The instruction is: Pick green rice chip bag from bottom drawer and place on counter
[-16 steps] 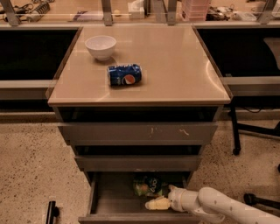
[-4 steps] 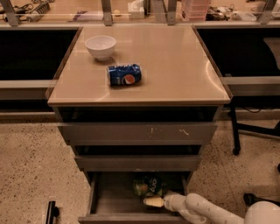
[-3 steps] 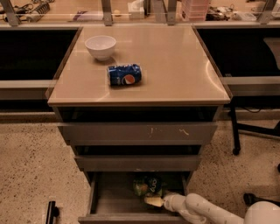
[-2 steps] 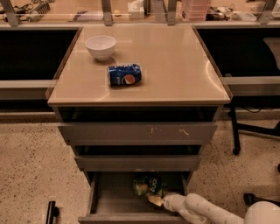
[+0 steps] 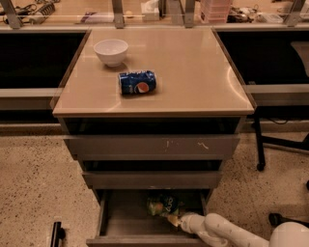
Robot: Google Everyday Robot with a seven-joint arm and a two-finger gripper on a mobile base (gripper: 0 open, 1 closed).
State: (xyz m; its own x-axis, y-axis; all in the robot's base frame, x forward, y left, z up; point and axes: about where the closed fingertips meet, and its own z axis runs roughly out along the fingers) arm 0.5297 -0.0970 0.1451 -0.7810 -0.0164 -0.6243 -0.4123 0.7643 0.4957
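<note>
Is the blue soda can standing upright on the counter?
No, the can lies on its side there, while the gripper is down in the bottom drawer.

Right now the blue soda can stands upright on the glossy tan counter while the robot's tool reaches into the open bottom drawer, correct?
No: the blue soda can lies on its side on the glossy tan counter, as the camera view shows. The tool is in the open bottom drawer.

Your floor is speckled beige, lit warm. You get dark bays left and right. Far side: cluttered bench with metal posts. Black caster leg at right. The gripper sits low and near, inside the bottom drawer.
</note>
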